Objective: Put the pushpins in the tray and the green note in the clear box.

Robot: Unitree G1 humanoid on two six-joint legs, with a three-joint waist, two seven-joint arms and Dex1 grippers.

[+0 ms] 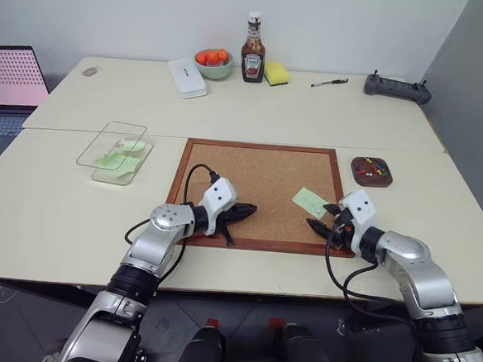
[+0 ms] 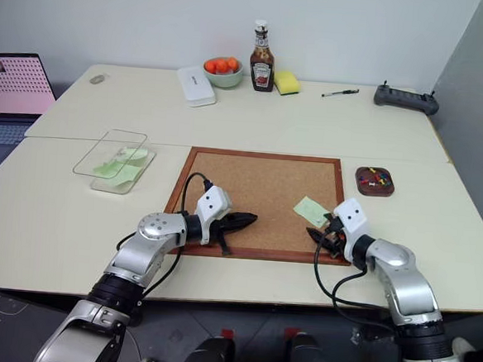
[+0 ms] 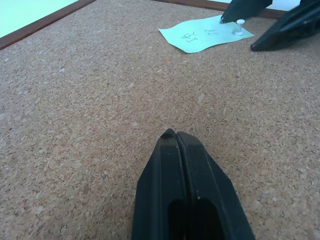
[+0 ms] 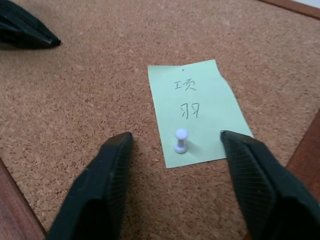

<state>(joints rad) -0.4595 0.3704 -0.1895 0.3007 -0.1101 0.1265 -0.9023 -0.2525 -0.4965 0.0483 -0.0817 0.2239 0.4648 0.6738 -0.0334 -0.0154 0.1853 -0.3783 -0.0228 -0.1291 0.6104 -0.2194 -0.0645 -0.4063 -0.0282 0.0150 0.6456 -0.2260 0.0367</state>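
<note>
Cork is what both of your grippers sit over: the corkboard [image 1: 257, 190] lies in the middle of the table [image 1: 49, 209], and the green note [image 1: 311, 202] is pinned near its right edge by a white pushpin [image 4: 180, 140] standing upright close to the note's near short edge. You can read the note's long axis running from your right gripper [image 4: 175, 145] away toward the board's middle, with handwriting on the half beyond the pin; in the head views it sits skewed, one corner toward the board's right frame. Your right fingers stand apart, one on each side of the pin and the note's near end, gripping nothing. Your left gripper [image 1: 244, 209] rests low over the board's left part, its fingers pressed together and empty, pointing across toward the note. Off to the right, the tray [image 1: 371, 171] holds coloured pins [image 1: 377, 168]. At the left, the clear box [image 1: 115, 152] already has pale green slips [image 1: 117, 161] inside.
</note>
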